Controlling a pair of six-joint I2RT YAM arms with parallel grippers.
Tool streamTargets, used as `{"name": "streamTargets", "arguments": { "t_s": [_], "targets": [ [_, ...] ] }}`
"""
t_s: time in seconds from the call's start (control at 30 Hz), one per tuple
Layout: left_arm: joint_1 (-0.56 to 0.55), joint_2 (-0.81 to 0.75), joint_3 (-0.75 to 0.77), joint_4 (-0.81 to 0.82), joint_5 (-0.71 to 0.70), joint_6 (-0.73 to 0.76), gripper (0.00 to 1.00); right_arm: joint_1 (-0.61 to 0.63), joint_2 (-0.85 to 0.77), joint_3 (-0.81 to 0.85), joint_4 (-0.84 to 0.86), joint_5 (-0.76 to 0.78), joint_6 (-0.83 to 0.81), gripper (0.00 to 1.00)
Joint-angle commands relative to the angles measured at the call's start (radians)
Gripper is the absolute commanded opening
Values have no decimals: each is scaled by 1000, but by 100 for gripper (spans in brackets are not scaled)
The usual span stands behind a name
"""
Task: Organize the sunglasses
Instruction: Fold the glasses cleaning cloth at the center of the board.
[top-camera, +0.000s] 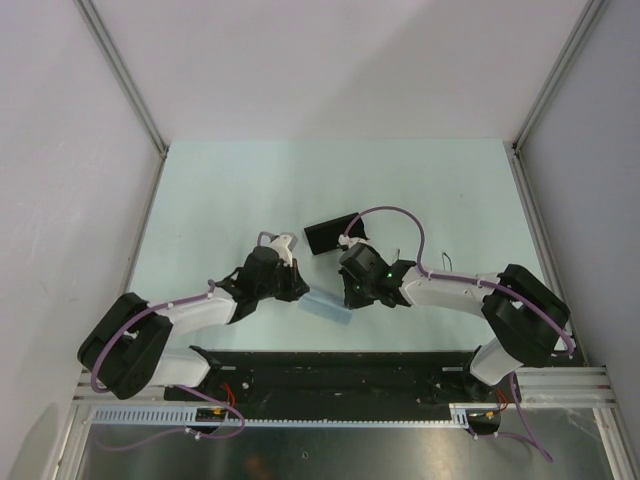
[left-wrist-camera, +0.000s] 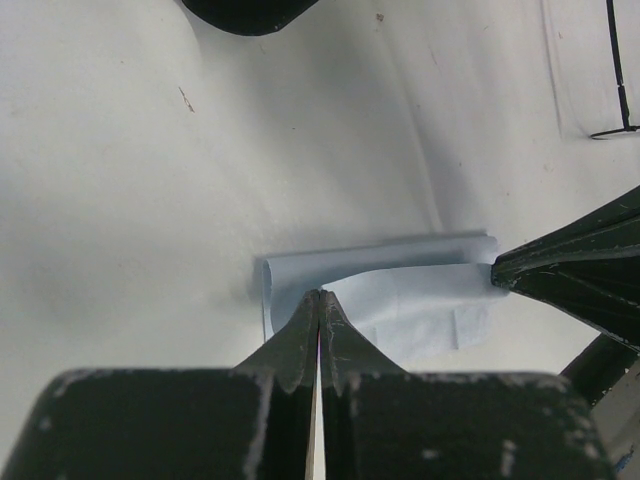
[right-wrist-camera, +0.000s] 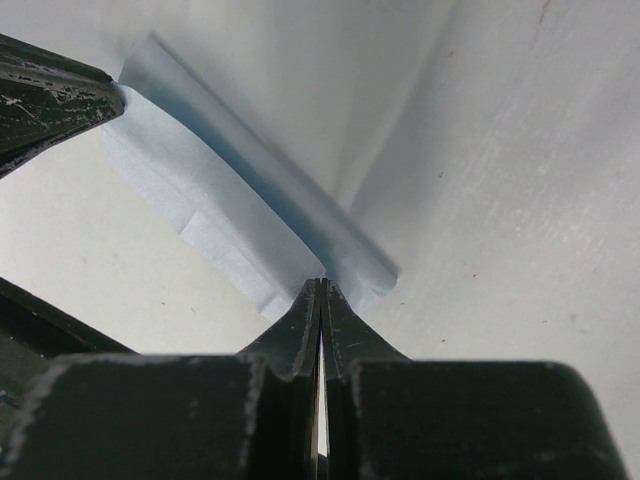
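The light blue cloth (top-camera: 328, 307) lies partly folded on the table between my two grippers. My left gripper (top-camera: 303, 293) is shut on one end of it (left-wrist-camera: 400, 300), its tips pinching the folded edge. My right gripper (top-camera: 350, 300) is shut on the other end (right-wrist-camera: 240, 220). The right gripper's fingertip (left-wrist-camera: 520, 270) shows at the cloth's end in the left wrist view. The sunglasses (top-camera: 446, 263) show only as thin dark wire beside the right arm, mostly hidden; a slim piece of them (left-wrist-camera: 620, 95) shows at the top right of the left wrist view.
The black oblong case (top-camera: 330, 235) lies just behind the grippers, and its edge (left-wrist-camera: 250, 12) shows in the left wrist view. The pale green table (top-camera: 250, 190) is walled by grey panels on the left, right and back.
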Motion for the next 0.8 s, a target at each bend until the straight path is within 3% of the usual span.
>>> {"name": "streamTargets", "arguments": {
  "t_s": [0.0,0.13,0.33,0.6,0.77],
  "targets": [
    [-10,-11,-8,10,17,-4,1,8,7,-7,12,9,-2,0],
    [-13,-2,-12,10,14,-10,3,9,10,-10,14,6,1,0],
    [-13,-15,-24,8,-2,-23,9,15,2,-14,21,-6,3,9],
    [-13,-43,-24,-9,-32,-20,45,25,-18,-16,20,-20,6,25],
    [-13,-72,-12,-33,-51,-17,50,23,-47,-14,17,-24,15,33]
  ]
}}
